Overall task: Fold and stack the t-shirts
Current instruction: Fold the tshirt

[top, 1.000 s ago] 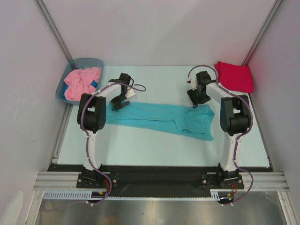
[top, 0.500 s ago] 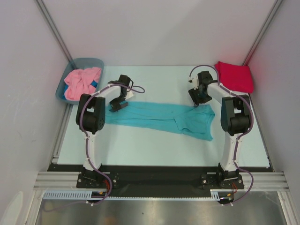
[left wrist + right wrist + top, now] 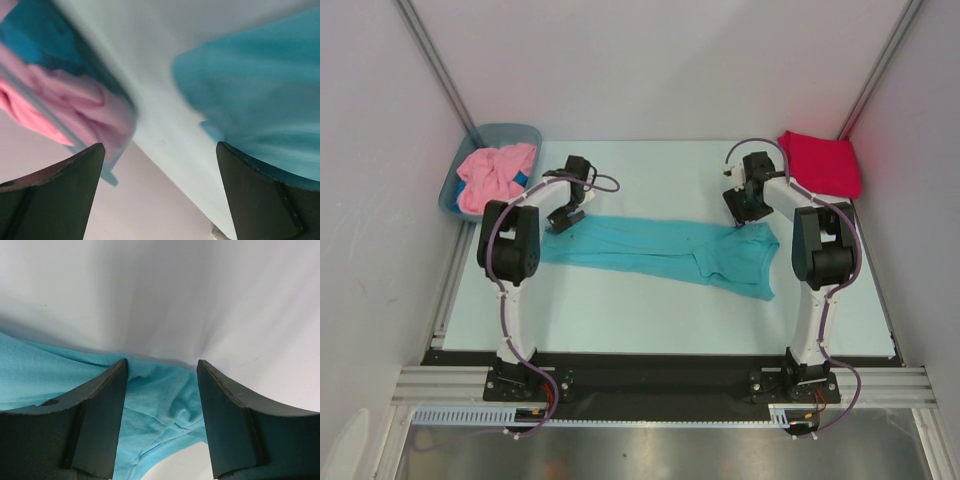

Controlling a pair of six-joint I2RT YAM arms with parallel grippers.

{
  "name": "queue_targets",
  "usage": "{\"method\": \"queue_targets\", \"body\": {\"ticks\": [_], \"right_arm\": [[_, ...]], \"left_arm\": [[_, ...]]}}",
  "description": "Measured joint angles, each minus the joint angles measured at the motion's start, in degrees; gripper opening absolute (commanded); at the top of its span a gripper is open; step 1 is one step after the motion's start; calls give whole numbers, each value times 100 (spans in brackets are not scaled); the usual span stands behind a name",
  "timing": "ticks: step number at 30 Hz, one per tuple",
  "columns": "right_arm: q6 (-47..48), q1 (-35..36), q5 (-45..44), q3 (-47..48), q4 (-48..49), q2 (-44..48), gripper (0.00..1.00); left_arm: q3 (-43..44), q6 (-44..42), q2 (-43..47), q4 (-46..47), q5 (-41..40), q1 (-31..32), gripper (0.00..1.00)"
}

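The turquoise t-shirt (image 3: 660, 252) lies flat across the middle of the desk (image 3: 650, 310), drawn out in a long band from left to right, narrower at its left end and wider at its right. The left jaws hover just beyond the shirt's left far corner, spread as wide as they go with nothing between them; the left wrist view shows only bare desk and the cloth's edge in the gap. The right jaws stand about half open over the shirt's right far edge, with cloth lying loose in the gap; they appear to hold nothing, though I cannot tell whether the tips touch the fabric. The crimson red t-shirt (image 3: 820, 162) sits folded in the desk's far right corner. The pink t-shirt (image 3: 492, 175) is crumpled in the grey-blue tub (image 3: 510, 131) at the far left.
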State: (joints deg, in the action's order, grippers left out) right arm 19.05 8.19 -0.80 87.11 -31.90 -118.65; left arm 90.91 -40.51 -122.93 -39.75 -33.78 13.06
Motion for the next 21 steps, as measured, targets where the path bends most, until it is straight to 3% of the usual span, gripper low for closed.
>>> {"method": "queue_targets", "body": {"ticks": [6, 11, 21], "right_arm": [[0, 2, -85, -17, -4, 46, 66], [4, 101, -192, -24, -149, 315, 70], [350, 1128, -131, 168, -400, 1567, 70]], "left_arm": [[262, -7, 76, 439, -450, -232, 100], [417, -131, 446, 846, -254, -201, 100], [28, -863, 1062, 1526, 715, 848, 100]]}}
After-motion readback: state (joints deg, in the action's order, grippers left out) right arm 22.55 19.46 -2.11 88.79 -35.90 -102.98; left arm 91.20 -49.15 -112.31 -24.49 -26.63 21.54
